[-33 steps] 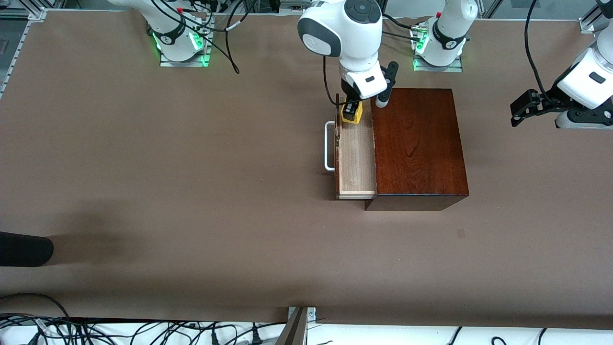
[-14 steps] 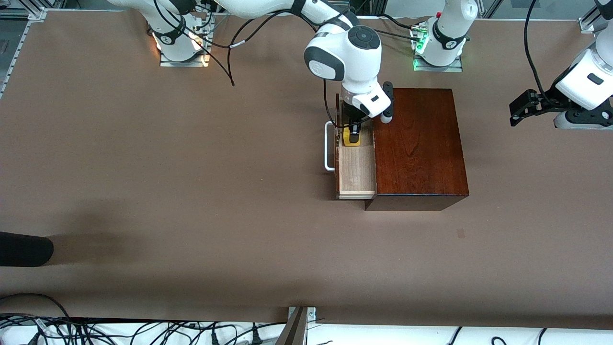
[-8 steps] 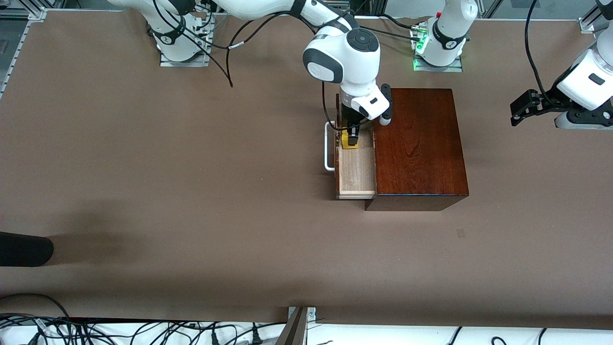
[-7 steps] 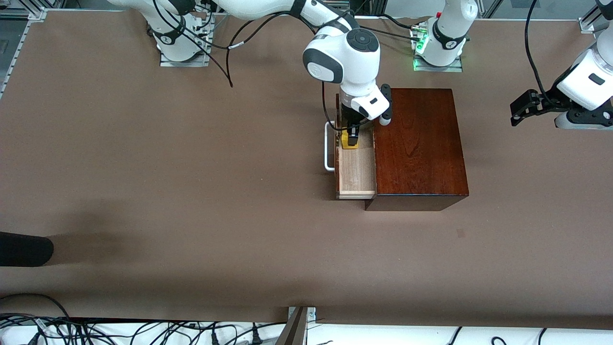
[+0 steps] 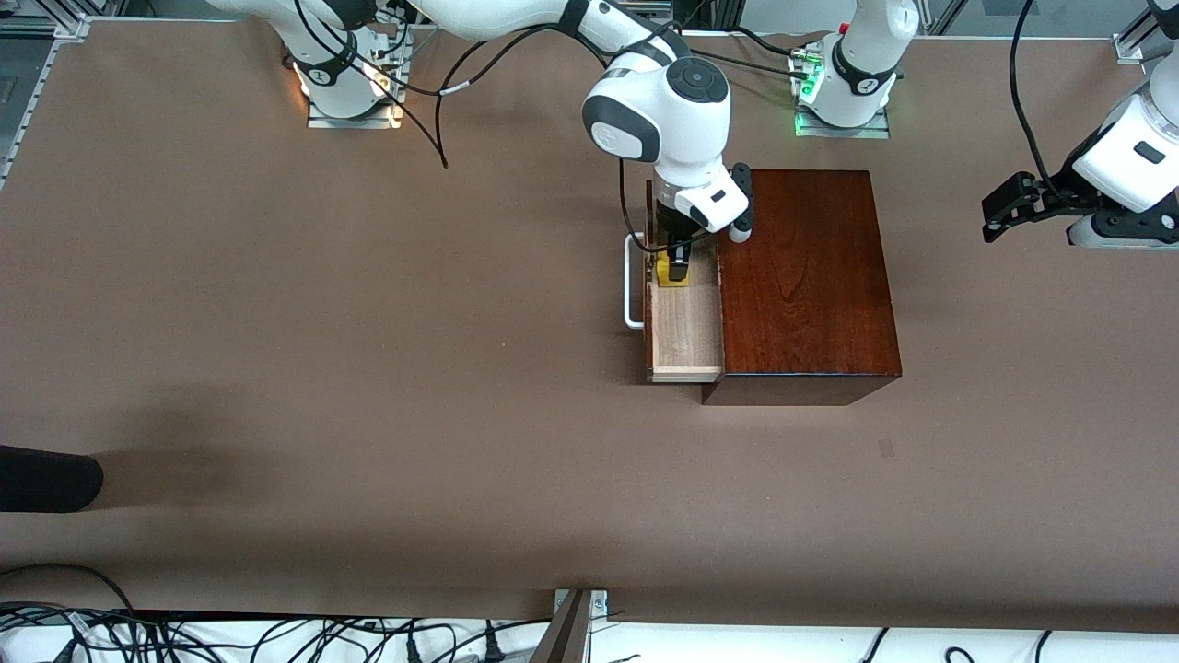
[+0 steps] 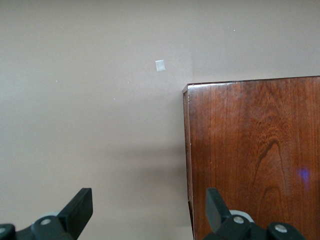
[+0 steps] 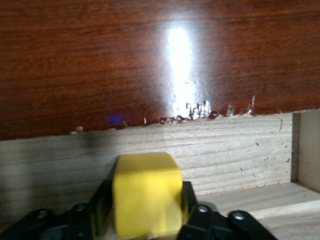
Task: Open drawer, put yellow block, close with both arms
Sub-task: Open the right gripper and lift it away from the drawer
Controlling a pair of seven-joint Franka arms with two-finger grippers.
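Observation:
The drawer point(image 5: 686, 331) stands pulled out of the dark mahogany box point(image 5: 801, 276), with its white handle point(image 5: 633, 281) toward the right arm's end of the table. My right gripper point(image 5: 675, 267) reaches down into the pale-wood tray at its end farther from the front camera. It holds the yellow block point(image 5: 667, 273) point(image 7: 146, 192), a black finger point(image 7: 102, 202) tight against each side. The wood of the drawer point(image 7: 225, 150) shows just under the block. My left gripper point(image 5: 1004, 210) point(image 6: 148, 212) waits open over the table at the left arm's end, with nothing between its fingers.
A black object point(image 5: 46, 479) pokes in at the table's edge at the right arm's end. Cables lie along the edge nearest the front camera. A small pale mark point(image 6: 160, 65) sits on the table near a corner of the box point(image 6: 250, 160).
My right gripper carried the yellow block over the open drawer toward the front camera and down into the tray; in the last half second it has barely moved. The left arm has stayed still.

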